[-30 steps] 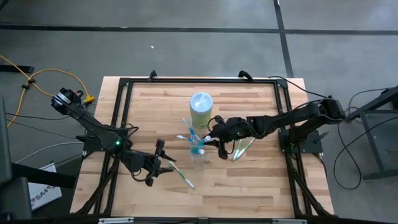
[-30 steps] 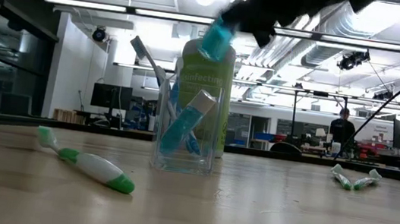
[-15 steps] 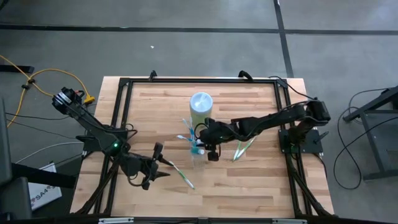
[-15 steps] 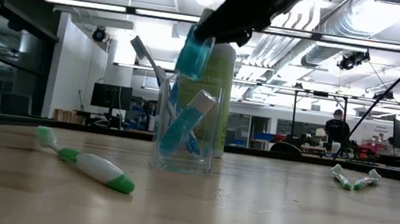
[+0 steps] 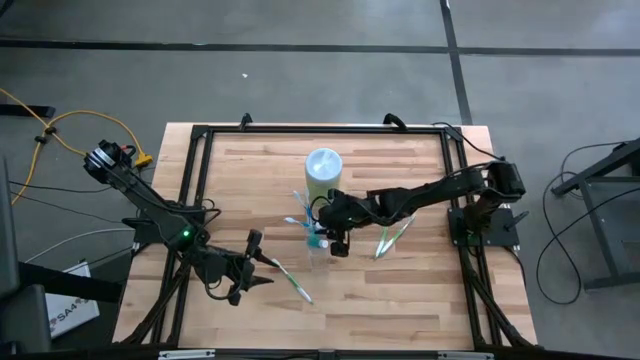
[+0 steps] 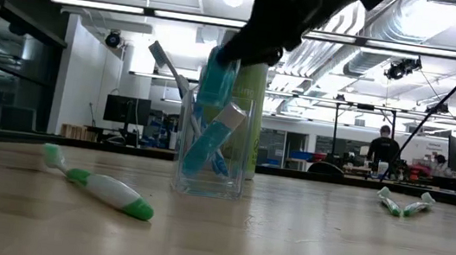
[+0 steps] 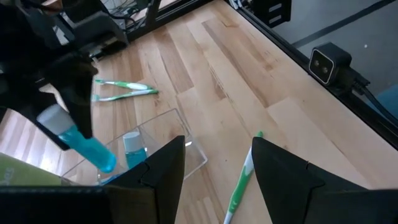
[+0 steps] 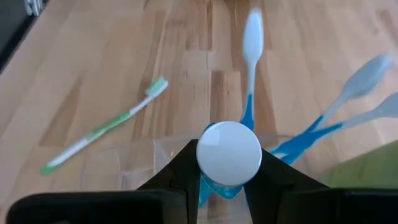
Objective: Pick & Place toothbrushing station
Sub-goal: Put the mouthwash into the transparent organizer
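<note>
Since the earlier frame, we see the right claw (image 5: pixel 334 240) has lowered the toothpaste tube (image 6: pixel 216 78) it pinches into the tumbler (image 6: pixel 213 145). Next: release. The left claw (image 5: pixel 247 268) waits spread near the counter's (image 5: pixel 420 290) front edge.

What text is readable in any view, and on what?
"...ecting": partial word on the green canister behind the clear tumbler, low view; its start is hidden by the held toothpaste tube.
"SA4": on the white box on the floor left of the table, high view; anything further is too small.
Toothbrushes and tubes: no print readable.
</note>
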### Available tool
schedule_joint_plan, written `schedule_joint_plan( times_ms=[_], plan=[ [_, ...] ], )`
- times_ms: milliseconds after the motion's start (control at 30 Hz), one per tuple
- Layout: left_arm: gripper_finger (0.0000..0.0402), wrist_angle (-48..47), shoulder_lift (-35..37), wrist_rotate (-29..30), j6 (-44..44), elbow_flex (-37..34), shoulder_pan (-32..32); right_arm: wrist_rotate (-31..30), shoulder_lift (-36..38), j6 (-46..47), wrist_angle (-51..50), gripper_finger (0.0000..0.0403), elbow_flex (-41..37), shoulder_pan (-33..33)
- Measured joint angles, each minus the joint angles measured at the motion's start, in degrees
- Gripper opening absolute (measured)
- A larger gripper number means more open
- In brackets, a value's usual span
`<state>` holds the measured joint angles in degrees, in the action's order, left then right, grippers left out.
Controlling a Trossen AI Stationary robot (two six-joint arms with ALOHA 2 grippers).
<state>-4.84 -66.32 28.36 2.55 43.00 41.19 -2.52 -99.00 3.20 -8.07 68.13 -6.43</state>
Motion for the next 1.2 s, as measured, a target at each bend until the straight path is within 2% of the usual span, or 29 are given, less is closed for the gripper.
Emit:
schedule_joint_plan(
  times_ms=[700,1200],
  plan=[
    [0.0179,-0.32,0.00,-0.03,-0.44,0.00,-0.02,-0.30,-3.76,3.03,0.19,0.0083,-0.15,0.46],
    [0.0179,-0.30,0.00,-0.02,-0.43,0.00,-0.02,5.89,-4.25,2.43,0.89,0.0083,-0.13,2.49]
  ],
)
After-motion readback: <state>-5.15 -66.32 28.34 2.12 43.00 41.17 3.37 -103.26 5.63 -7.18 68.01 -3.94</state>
